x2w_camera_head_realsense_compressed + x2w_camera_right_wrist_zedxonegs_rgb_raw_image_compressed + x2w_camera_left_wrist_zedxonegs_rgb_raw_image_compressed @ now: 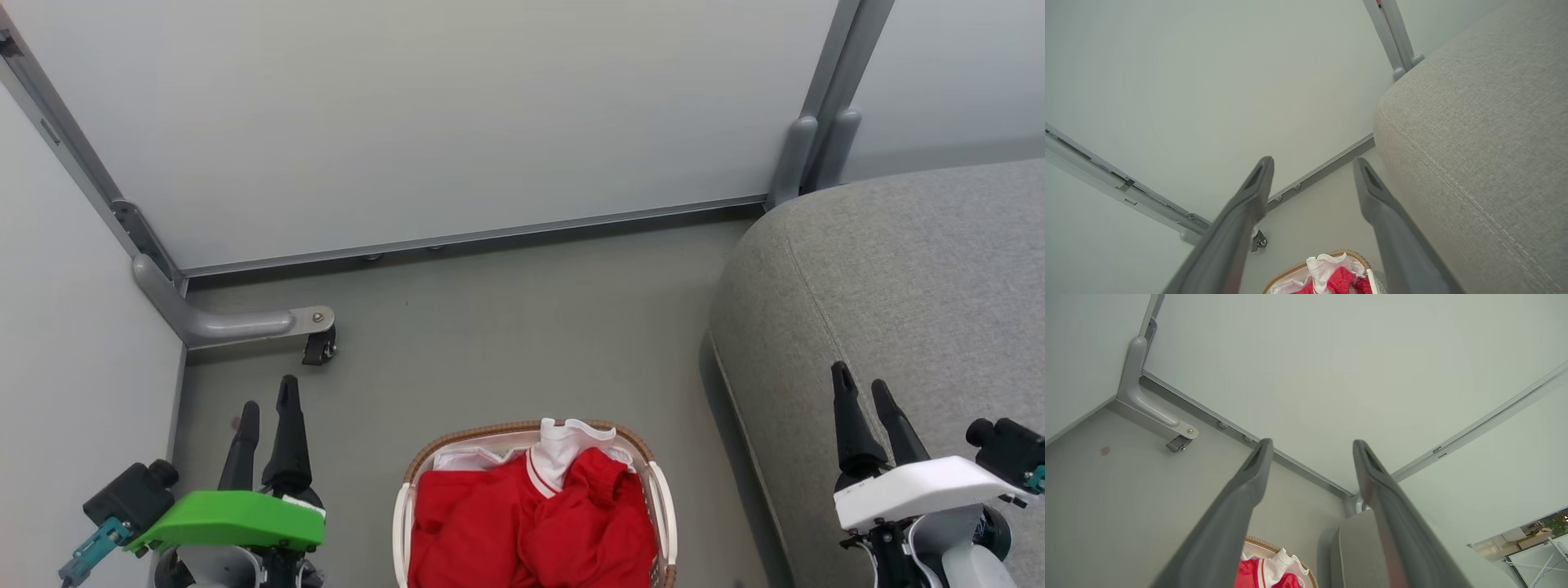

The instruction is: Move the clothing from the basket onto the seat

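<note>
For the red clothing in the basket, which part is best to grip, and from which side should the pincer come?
Probably the raised red fold of the clothing, beside the white collar part: it bunches higher than the flat cloth, so it can be pinched. Come from above, since the basket walls enclose the pile on every side.
</note>
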Available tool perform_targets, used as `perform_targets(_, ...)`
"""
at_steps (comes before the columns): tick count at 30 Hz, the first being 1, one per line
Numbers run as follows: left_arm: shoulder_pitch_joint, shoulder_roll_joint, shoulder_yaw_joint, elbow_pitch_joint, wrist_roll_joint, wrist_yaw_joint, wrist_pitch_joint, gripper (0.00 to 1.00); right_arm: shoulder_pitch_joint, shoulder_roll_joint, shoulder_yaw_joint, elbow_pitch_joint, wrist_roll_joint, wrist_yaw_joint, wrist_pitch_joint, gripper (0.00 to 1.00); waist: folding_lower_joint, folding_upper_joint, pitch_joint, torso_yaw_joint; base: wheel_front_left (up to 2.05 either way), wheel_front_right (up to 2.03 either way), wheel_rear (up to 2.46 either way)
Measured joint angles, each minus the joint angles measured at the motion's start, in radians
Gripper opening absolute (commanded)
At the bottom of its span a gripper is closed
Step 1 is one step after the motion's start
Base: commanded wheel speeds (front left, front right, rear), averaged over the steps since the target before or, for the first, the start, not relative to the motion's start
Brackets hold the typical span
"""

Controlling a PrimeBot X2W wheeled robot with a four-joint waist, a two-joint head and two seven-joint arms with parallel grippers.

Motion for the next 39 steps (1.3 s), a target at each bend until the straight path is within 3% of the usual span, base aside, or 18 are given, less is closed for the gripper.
perform_targets(15, 0.006, 0.001, -0.027, 0.045, 0.157, 0.003, -0.042, 1.00, 0.008, -0.002, 0.033, 0.035, -0.192, 0.000, -0.044, 1.00, 0.0000, 0.0000, -0.001, 0.004, 0.00, 0.00, 0.00)
perform_targets(39, 0.008, 0.002, -0.058, 0.083, 0.314, 0.003, -0.098, 1.00, 0.019, -0.005, 0.050, 0.060, -0.444, 0.000, -0.101, 1.00, 0.0000, 0.0000, 0.003, 0.010, 0.00, 0.00, 0.00)
